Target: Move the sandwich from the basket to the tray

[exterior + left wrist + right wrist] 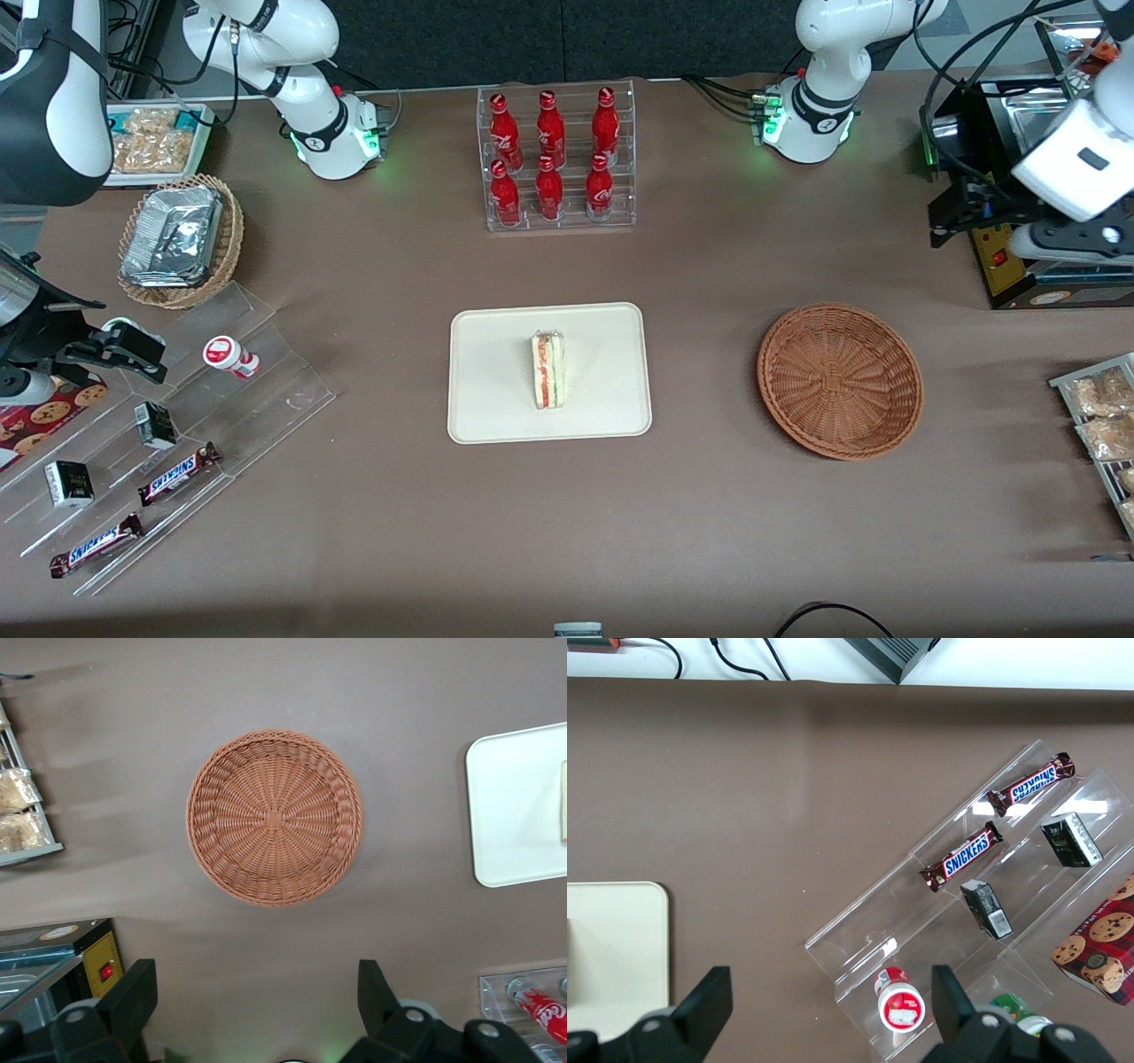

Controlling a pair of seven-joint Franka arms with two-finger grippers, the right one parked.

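The sandwich (548,369), a pale wedge with red-orange and green filling, stands in the middle of the cream tray (496,390). Only a sliver of the sandwich (563,802) shows on the tray (514,806) in the left wrist view. The reddish-brown wicker basket (839,380) lies empty beside the tray, toward the working arm's end. My gripper (961,217) hangs high above the table, farther from the front camera than the basket and apart from it. In the left wrist view the gripper (255,979) is open with nothing between its fingers, and the basket (274,817) lies below.
A clear rack of red bottles (555,159) stands farther from the front camera than the tray. A black appliance (1019,257) and bagged snacks (1103,416) sit at the working arm's end. A stepped acrylic rack (177,416) and a tan basket with foil trays (177,239) are at the parked arm's end.
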